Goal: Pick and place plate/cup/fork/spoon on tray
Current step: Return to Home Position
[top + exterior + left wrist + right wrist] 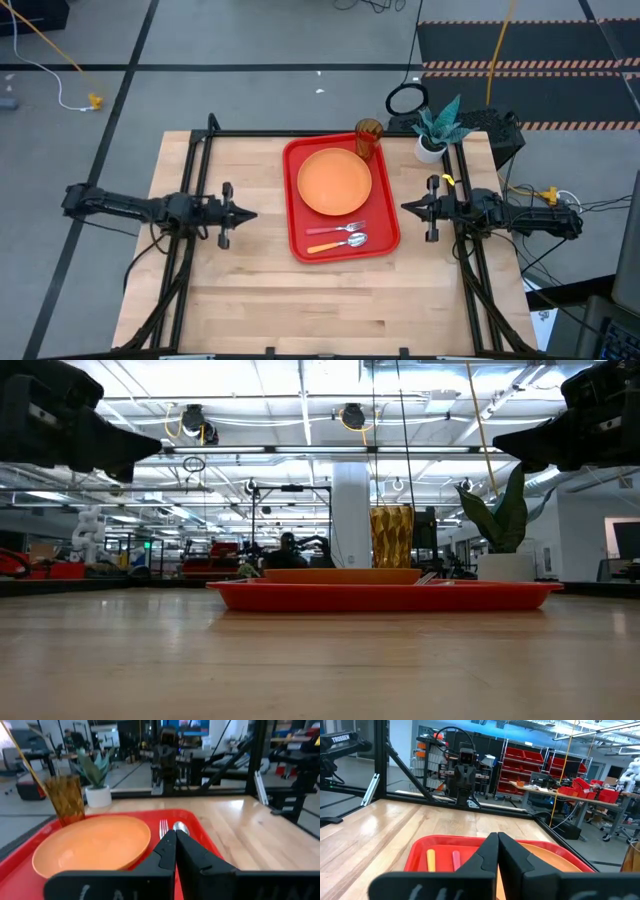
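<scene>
**A:** Where is the left gripper (250, 213)?

**B:** Over bare wood on the left side of the pale wooden table (250, 300). Its two dark fingers are pressed together on nothing, with the tips pointing towards the tray.

**A:** And the right gripper (405, 207)?

**B:** It mirrors the left one. Its fingers are closed tight and empty, pointing left, just beside the tray's right rim and not touching it.

**A:** What lies between them?

**B:** The large red rectangular plastic tray (293, 215), flat on the table. It sits nearer the right gripper than the left.

**A:** And what is on the tray?

**B:** The round flat orange plate (335, 181) fills the far part. In front of it lies the small fork with silver tines and a pink-red handle (338, 230). Just in front of that is the small spoon with a shiny bowl and an orange handle (338, 244). They lie parallel, handles towards the left arm. The small translucent amber-brown tumbler cup (368, 137) stands upright at the tray's far right corner, beside the plate.

**A:** Anything else nearby?

**B:** A white pot with a teal plant (430, 148) at the table's far right, off the tray.
</scene>
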Controlling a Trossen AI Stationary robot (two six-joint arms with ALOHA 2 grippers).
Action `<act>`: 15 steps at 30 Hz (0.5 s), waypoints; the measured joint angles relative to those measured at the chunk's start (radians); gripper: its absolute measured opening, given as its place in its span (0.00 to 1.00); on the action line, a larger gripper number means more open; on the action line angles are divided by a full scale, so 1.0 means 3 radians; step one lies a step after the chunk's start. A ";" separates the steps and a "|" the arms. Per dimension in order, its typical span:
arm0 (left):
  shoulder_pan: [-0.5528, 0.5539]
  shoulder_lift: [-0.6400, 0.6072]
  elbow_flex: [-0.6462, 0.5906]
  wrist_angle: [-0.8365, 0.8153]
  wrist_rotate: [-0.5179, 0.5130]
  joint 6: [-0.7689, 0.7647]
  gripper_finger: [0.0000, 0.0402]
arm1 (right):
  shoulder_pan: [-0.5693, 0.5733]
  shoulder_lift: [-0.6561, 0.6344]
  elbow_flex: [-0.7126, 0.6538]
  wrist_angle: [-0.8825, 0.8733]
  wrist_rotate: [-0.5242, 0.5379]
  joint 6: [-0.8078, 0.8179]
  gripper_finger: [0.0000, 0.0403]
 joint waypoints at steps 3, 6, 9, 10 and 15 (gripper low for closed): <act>0.0001 -0.0174 0.0000 -0.0066 0.0002 0.0047 0.03 | 0.0000 0.0000 0.0001 0.0000 0.0000 0.0001 0.00; 0.0001 -0.0339 0.0000 -0.0110 0.0005 0.0068 0.05 | 0.0000 0.0000 0.0001 0.0000 0.0000 0.0000 0.00; 0.0001 -0.0489 0.0000 -0.0183 0.0007 0.0122 0.04 | 0.0000 0.0000 0.0001 0.0000 0.0000 0.0001 0.00; 0.0001 -0.0539 0.0000 -0.0200 0.0007 0.0144 0.03 | 0.0000 0.0000 0.0001 0.0000 0.0000 0.0000 0.00; 0.0001 -0.0794 0.0001 -0.0229 0.0007 0.0192 0.01 | 0.0000 -0.0001 0.0001 0.0000 0.0000 0.0001 0.00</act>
